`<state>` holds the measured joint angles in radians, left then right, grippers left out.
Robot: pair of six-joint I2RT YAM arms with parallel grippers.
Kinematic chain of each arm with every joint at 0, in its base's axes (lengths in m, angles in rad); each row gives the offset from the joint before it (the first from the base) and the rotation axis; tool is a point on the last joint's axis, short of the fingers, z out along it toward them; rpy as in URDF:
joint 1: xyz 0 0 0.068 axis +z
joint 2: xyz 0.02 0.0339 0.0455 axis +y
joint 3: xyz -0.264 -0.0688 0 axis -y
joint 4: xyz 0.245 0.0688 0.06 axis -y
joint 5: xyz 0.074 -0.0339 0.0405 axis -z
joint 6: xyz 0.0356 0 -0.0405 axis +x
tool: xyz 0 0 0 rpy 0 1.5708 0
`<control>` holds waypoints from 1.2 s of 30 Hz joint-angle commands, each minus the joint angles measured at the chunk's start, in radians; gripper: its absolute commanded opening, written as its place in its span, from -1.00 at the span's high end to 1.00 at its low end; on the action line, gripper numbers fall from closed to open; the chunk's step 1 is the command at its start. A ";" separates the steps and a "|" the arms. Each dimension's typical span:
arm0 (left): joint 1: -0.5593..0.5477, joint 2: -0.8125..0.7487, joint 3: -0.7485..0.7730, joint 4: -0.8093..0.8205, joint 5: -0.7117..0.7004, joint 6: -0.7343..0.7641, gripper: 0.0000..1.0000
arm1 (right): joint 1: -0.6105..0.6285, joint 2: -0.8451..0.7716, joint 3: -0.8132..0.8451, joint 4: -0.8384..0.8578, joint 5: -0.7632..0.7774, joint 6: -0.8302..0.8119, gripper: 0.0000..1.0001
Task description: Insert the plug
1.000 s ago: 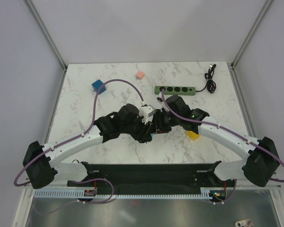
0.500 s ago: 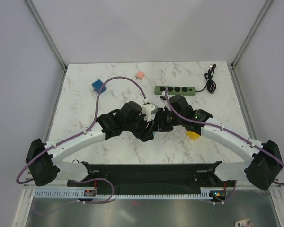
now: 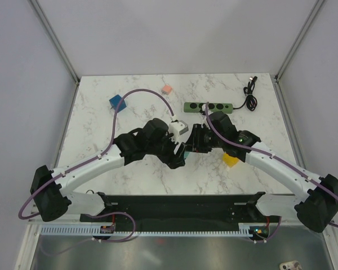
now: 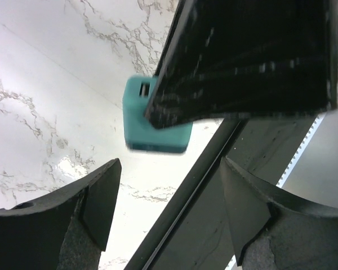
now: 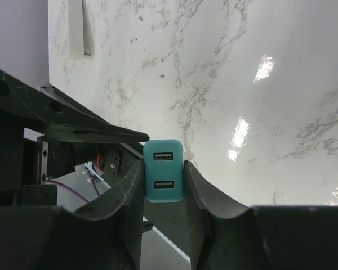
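At the middle of the marble table (image 3: 281,129), the two arms reach inward from their bases at the near edge, elbows bent outward, so that their wrists meet just in front of the green power strip (image 3: 208,107). The right gripper (image 5: 163,164) is clamped on a teal plug (image 5: 163,179), a finger pressed on each side; the face with two slots points toward the wrist camera. The plug is held above the table, apart from the power strip. The left gripper (image 4: 169,166) faces it at close range with its jaws standing wide apart and nothing between them; in the left wrist view the plug appears beyond the fingers, partly hidden behind a dark finger of the other arm. On the table lie a blue block (image 3: 118,103), a pink block (image 3: 167,89), a yellow block (image 3: 231,160) beside the right arm, and a coiled black cable (image 3: 249,95) near the far right corner. Plain grey walls (image 3: 169,34) enclose the table.
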<state>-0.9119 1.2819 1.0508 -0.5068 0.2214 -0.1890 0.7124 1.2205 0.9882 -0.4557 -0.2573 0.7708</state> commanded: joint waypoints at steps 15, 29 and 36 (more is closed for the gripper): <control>0.013 -0.096 0.090 -0.093 -0.094 -0.045 -0.57 | -0.171 -0.096 0.033 -0.216 0.366 -0.062 1.00; 0.117 -0.085 0.137 -0.056 -0.108 -0.253 -0.51 | -0.189 -0.030 0.135 -0.248 0.608 -0.047 1.00; 0.278 -0.142 0.094 -0.029 -0.039 -0.294 -0.58 | -0.252 0.077 0.257 -0.253 0.731 0.036 1.00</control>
<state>-0.6991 1.1606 1.1542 -0.5816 0.1429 -0.4202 0.4835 1.2690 1.1622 -0.7174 0.3771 0.7578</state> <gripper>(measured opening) 0.788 0.369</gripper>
